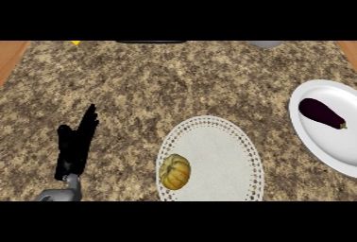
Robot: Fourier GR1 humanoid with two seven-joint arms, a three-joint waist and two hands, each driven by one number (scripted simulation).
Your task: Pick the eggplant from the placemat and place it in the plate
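A single head view looks steeply down at the counter (174,80). The placemat (216,156) sits low and centre, nearest the camera.

At seven o'clock in your head view you see the left hand (75,144): matte black, with slender fingers and a shorter thumb. It joins a smooth grey forearm (61,193) at a narrow wrist; no markings or cables show.
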